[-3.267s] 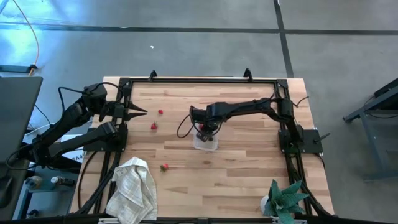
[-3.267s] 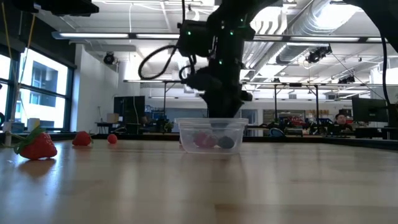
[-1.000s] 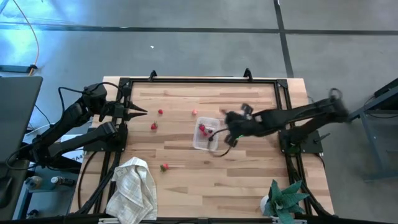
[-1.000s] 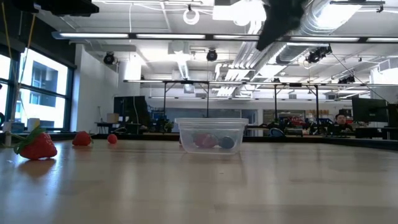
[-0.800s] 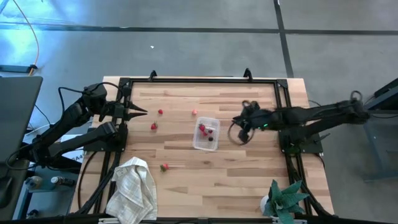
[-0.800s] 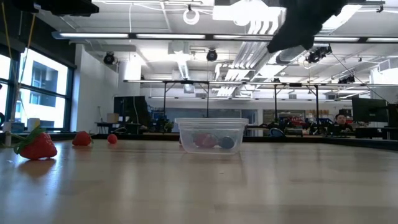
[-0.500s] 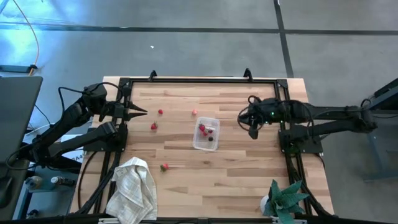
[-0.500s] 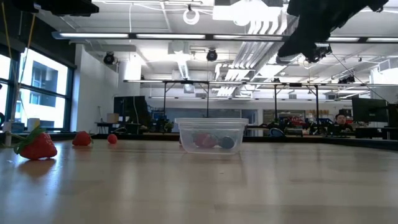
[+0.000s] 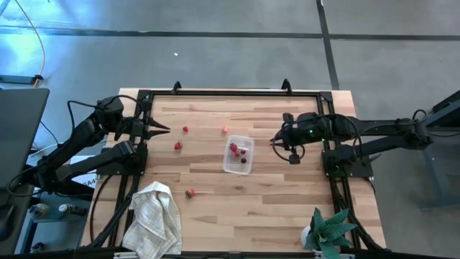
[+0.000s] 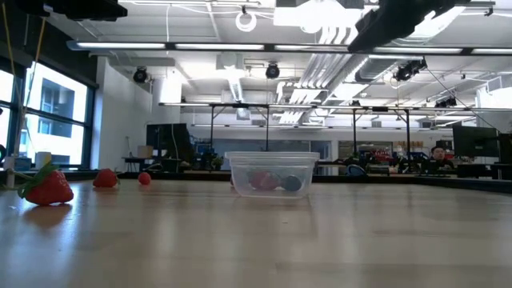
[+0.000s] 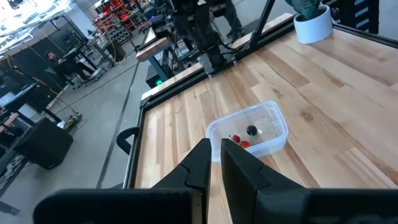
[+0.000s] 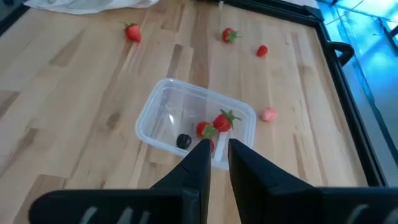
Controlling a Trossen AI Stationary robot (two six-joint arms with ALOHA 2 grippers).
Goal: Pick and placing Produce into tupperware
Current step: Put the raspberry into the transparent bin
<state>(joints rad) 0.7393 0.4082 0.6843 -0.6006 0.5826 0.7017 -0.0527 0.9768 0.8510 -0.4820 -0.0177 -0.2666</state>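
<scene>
The right gripper (image 9: pixel 274 141) hangs above the light wooden plank table (image 9: pixel 287 208) right of centre in the high view, just right of the small clear rectangular plastic tupperware (image 9: pixel 238 153), its two dark fingers (image 12: pixel 198 163) drawn close with only a narrow slit between them and nothing held. In the right wrist view those fingers point toward the near wall of the tupperware (image 12: pixel 160 118), which holds three red strawberry-like pieces of produce (image 12: pixel 222 121) and one small dark round berry (image 12: pixel 183 141).

Outside the container, a pale pink round piece (image 9: pixel 224 130) lies just above its upper-left corner in the high view. Farther left sit a small red piece (image 9: pixel 185 129) and a red strawberry (image 9: pixel 177 145), and another strawberry with a green top (image 9: pixel 190 193) lies below and left of the tupperware. All of these rest on bare wood, apart from one another.

The left gripper (image 9: pixel 167 129) waits at the left edge of the table in the high view, its fingers pressed together and empty; in the left wrist view the dark fingers (image 11: pixel 200 163) point across the boards toward the tupperware (image 11: pixel 249 129).

A crumpled white checked cloth towel (image 9: pixel 153 218) hangs over the lower-left corner of the table, and a teal leafy plant in a white pot (image 9: pixel 327 232) stands at the lower right.
</scene>
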